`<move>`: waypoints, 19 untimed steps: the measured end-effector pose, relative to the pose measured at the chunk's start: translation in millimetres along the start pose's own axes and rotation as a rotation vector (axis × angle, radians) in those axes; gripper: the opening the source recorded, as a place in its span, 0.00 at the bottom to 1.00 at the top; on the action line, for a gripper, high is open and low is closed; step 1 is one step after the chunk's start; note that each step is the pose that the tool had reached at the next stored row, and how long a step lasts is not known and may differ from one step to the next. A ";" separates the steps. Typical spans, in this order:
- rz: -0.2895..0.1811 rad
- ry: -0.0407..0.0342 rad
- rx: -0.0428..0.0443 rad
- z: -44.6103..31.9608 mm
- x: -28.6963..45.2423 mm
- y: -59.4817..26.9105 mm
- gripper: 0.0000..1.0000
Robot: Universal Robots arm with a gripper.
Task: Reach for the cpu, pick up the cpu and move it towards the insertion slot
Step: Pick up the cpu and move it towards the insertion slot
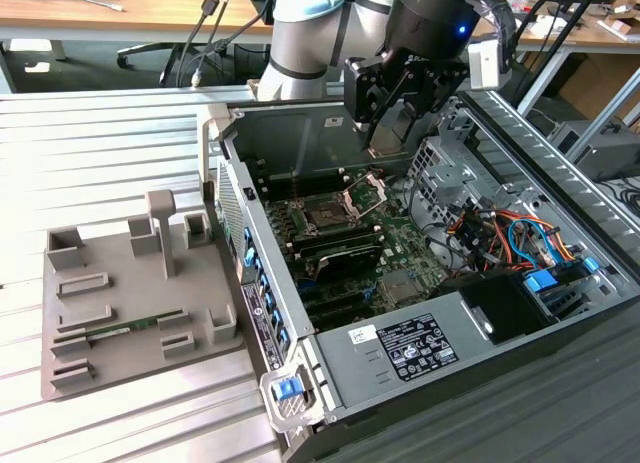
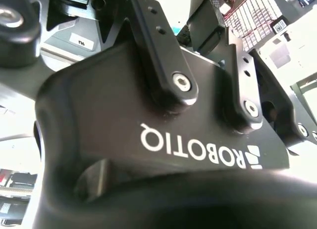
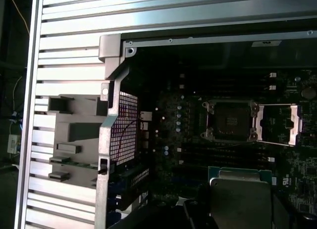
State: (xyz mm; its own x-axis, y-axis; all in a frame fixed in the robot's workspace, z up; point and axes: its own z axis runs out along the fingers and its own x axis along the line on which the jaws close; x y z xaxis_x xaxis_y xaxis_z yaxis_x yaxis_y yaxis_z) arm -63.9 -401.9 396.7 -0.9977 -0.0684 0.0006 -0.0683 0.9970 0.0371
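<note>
In the first wrist view the cpu (image 3: pixel 240 192), a pale silvery-beige square with a green rim, sits between the dark fingers (image 3: pixel 194 214) of my gripper (image 3: pixel 240 209), which is shut on it. The insertion slot (image 3: pixel 230 121) is a dark square socket in a silvery frame, and its hinged bracket (image 3: pixel 280 124) is flipped open beside it. The cpu hangs above the motherboard, a short way off from the socket. In the exterior view my gripper (image 1: pixel 388 141) hovers inside the open computer case, above and behind the insertion slot (image 1: pixel 328 215). The second wrist view shows the gripper's black body (image 2: pixel 163 140) up close.
A grey plastic tray (image 1: pixel 110 363) with recesses lies on the slatted table at the exterior view's left, with a green memory stick (image 1: pixel 125 331) in it. The case walls (image 1: pixel 222 173), drive cage (image 1: pixel 445 163), cables (image 1: pixel 500 233) and power supply (image 1: pixel 420 348) surround the board.
</note>
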 end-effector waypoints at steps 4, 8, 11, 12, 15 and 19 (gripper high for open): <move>0.000 0.0000 -0.0001 0.0 -4.3 -0.3 0.55; 0.000 0.0000 0.0000 0.0 -10.0 -0.7 0.55; 0.000 -0.0001 -0.0001 0.1 -12.9 -0.9 0.55; 0.000 -0.0001 -0.0001 0.1 -13.7 -0.9 0.55; 0.000 -0.0001 -0.0001 0.1 -16.5 -1.1 0.55; 0.000 0.0000 -0.0001 0.1 -20.1 -1.4 0.55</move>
State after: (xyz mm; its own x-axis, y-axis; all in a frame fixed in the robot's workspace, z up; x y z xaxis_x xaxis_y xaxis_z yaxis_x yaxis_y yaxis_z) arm -43.8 -401.9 396.5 -0.9977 -0.0683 0.0005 -0.0682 0.9970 0.0372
